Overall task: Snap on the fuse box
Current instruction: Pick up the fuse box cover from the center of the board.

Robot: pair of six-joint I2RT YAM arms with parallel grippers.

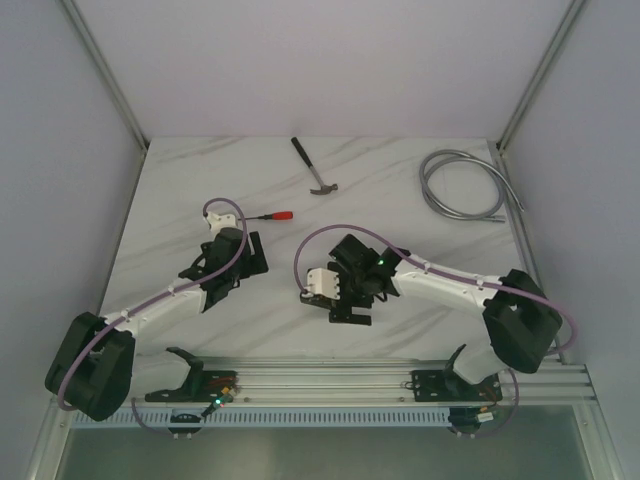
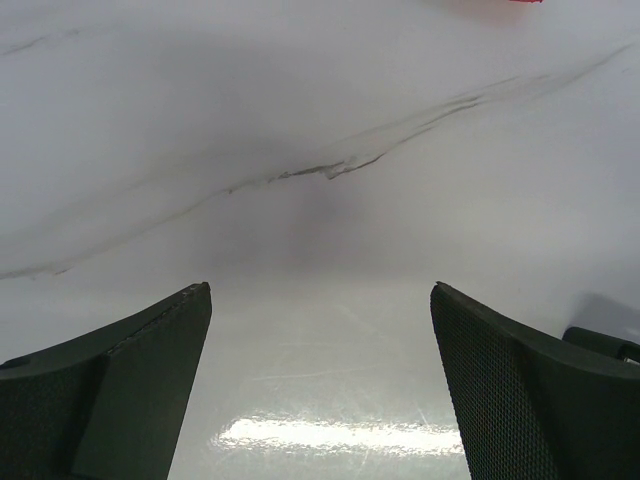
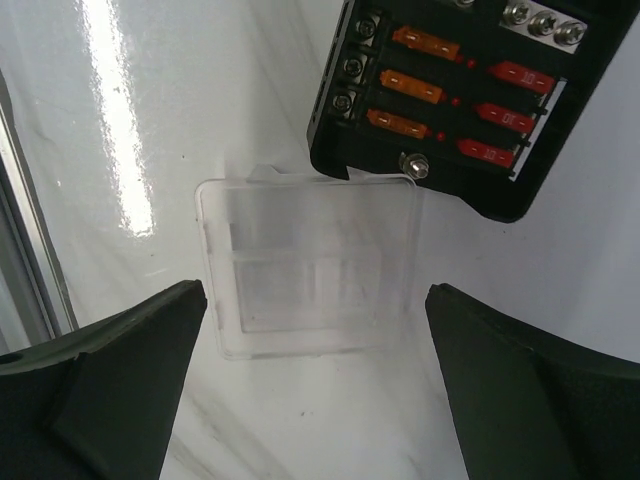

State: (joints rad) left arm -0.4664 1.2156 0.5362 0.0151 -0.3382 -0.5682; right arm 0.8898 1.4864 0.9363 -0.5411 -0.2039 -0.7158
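Clear lid (image 3: pixel 305 265) is lying loose, seemingly touching the uncovered fuse box (image 3: pixel 470 100); left and right jaws are gaping empty, nothing snapped yet.

The counter (image 1: pixel 200 180) carries one fuse box (image 3: pixel 490 198), with three orange fuses (image 3: pixel 410 88) and three red fuses (image 3: pixel 505 115) in view inside it, and one clear cover (image 3: pixel 310 265). There is also one hammer (image 1: pixel 315 168) by the far edge, one red-handled screwdriver (image 1: pixel 265 215) toward the left edge, and one coil of grey hose (image 1: pixel 424 185) in the far right corner. Two arms stand at the near edge, the left arm (image 1: pixel 165 297) and the right arm (image 1: pixel 450 285), so there are two grippers, the left gripper (image 2: pixel 320 290) and the right gripper (image 3: pixel 318 288), each with two fingers.
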